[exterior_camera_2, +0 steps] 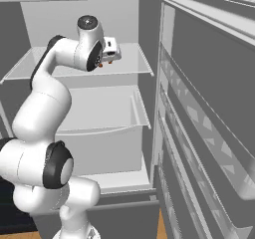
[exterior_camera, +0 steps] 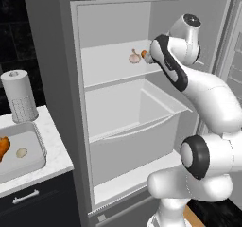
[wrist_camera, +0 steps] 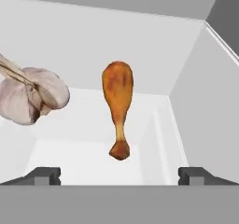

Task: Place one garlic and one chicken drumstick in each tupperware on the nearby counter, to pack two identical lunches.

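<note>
A brown chicken drumstick (wrist_camera: 118, 106) lies on the white upper fridge shelf (exterior_camera: 108, 65), thin end toward me. My gripper (wrist_camera: 119, 175) hovers just short of it, open, one fingertip on each side and nothing between them. A garlic (wrist_camera: 32, 94) bulb rests to the left of the drumstick, and is the pale bulb (exterior_camera: 134, 56) on the shelf in the left base view. On the counter (exterior_camera: 56, 150) at the left stands a grey tupperware (exterior_camera: 29, 138) holding another drumstick (exterior_camera: 2, 148) and another garlic (exterior_camera: 21, 152).
The fridge stands open with a large white drawer (exterior_camera: 137, 122) pushed in below the shelf. Its door (exterior_camera_2: 209, 133) with shelf rails stands open at the right. A paper towel roll (exterior_camera: 19, 96) stands behind the tupperware.
</note>
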Robot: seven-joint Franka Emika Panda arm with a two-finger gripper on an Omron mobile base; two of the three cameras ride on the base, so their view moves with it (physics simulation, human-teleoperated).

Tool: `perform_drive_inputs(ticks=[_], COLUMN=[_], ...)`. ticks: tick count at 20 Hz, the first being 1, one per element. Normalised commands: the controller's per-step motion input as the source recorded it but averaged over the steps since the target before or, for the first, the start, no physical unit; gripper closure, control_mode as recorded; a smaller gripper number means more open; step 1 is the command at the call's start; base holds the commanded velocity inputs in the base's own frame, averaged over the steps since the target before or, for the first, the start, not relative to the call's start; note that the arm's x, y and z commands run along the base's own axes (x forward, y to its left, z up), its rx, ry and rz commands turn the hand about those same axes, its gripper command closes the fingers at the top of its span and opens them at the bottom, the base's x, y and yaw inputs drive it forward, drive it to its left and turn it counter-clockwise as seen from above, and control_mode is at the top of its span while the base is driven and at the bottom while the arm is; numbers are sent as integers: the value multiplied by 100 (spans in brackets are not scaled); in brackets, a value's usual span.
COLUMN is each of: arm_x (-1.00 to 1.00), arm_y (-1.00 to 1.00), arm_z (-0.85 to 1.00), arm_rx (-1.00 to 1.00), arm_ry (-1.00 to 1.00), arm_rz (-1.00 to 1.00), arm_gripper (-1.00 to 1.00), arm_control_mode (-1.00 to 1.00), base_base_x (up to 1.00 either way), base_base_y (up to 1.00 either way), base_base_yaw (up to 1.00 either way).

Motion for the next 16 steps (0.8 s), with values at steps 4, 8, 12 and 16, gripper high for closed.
perform_drive_inputs(ticks=[4,8,12,16], arm_x=[49,21,13,38], arm_y=[1,14,10,11], arm_z=[-23,-40,-23,-46], arm_rx=[-1,0,0,0], arm_ry=[38,17,0,-5], arm_rz=[2,0,0,0], arm_gripper=[-100,-100,-100,-100], arm_control_mode=[-100,-100,-100,-100], base_base_x=[0,0,0,0], base_base_y=[0,0,0,0], base_base_yaw=[0,0,0,0])
